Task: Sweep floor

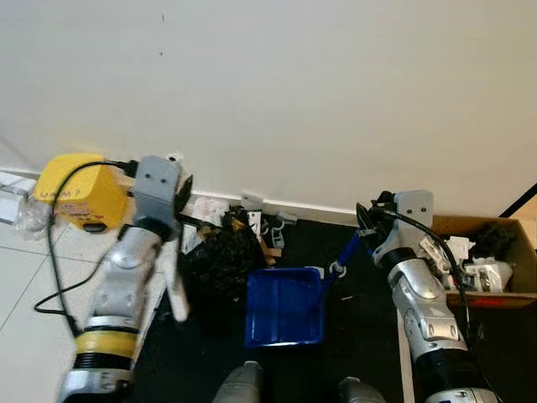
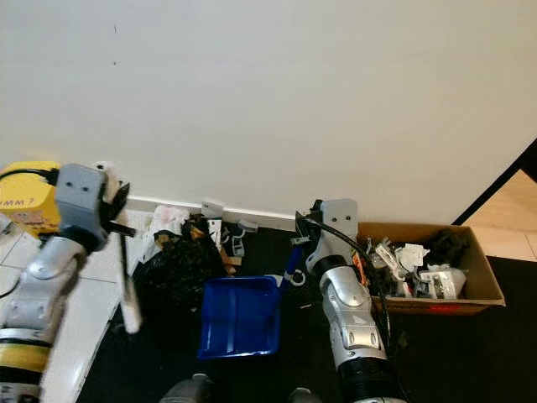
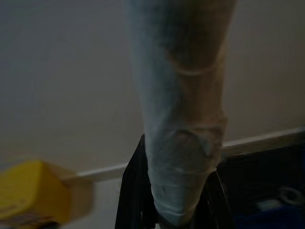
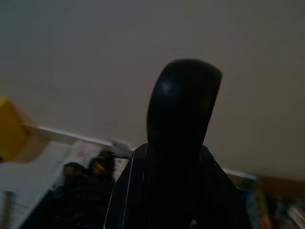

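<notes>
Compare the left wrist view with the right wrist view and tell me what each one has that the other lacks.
Left wrist view alone: a pale broom handle clamped in the left gripper, and a corner of the blue dustpan.

Right wrist view alone: the rounded black end of the dustpan handle held in the right gripper, a black trash pile on the floor, and a bit of the cardboard box.

Both share: the white wall, the baseboard and the yellow box.

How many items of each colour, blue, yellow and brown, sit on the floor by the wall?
Blue: 1, the dustpan
Yellow: 1, the box
Brown: 1, the cardboard box
Total: 3
</notes>
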You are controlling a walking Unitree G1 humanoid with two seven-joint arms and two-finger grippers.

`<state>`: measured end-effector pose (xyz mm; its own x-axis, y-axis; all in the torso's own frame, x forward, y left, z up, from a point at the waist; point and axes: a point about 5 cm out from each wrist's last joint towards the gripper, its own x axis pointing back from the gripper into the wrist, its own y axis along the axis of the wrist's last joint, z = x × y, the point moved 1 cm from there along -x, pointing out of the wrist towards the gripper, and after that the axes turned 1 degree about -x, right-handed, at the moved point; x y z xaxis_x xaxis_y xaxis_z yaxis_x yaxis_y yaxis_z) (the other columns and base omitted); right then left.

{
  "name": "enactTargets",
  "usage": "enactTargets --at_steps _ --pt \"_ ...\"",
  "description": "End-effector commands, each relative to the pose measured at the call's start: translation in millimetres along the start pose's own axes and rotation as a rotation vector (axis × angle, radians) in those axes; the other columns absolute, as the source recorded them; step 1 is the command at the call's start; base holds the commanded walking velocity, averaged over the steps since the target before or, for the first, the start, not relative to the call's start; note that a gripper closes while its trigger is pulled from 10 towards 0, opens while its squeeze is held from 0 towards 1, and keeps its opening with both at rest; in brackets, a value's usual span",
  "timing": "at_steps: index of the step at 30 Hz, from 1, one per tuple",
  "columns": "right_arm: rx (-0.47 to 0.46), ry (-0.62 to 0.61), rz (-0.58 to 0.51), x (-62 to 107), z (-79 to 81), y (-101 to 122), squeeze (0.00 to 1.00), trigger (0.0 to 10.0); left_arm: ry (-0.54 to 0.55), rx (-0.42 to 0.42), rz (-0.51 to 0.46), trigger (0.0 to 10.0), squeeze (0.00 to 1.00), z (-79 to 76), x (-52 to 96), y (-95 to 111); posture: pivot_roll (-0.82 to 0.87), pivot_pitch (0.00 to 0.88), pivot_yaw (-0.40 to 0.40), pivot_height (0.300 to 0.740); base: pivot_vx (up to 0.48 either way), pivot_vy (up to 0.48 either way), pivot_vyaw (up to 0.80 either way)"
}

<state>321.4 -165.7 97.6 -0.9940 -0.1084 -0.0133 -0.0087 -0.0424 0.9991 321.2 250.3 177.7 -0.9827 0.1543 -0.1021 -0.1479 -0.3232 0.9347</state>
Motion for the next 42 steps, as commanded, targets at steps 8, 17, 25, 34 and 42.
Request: enactTargets --at_steps 8,17,25,34,42 --pt "0.02 -0.041 -0.047 -1.0 -13.6 9.7 0.0 10.0 0.032 -0.128 0.031 10.0 0.0 53.4 12.4 -8.0 0.14 0.152 0.028 0.74 0.0 0.0 0.0" --pt "0.044 -0.075 -0.017 -2.1 -22.5 5.8 0.0 10.0 -0.11 -0.226 0.139 10.0 0.0 39.3 28.2 -54.1 0.1 0.162 0.009 0.74 0.0 0.0 0.0" --pt "0.02 -0.054 0.002 0.9 -14.0 -2.1 0.0 10.0 -0.16 -0.202 0.191 10.0 0.0 33.9 35.7 -73.7 0.12 0.164 0.023 0.74 0.0 0.0 0.0" --pt "0.05 -0.088 0.015 -0.9 -24.7 -1.8 0.0 10.0 -0.172 -0.182 0.217 10.0 0.0 36.5 40.1 -84.8 0.11 0.166 0.007 0.74 0.0 0.0 0.0" --pt "0.145 -0.157 0.055 -0.2 -46.1 1.4 0.0 10.0 -0.216 -0.053 0.162 10.0 0.0 18.7 29.5 -84.0 0.09 0.18 -0.006 0.74 0.0 0.0 0.0"
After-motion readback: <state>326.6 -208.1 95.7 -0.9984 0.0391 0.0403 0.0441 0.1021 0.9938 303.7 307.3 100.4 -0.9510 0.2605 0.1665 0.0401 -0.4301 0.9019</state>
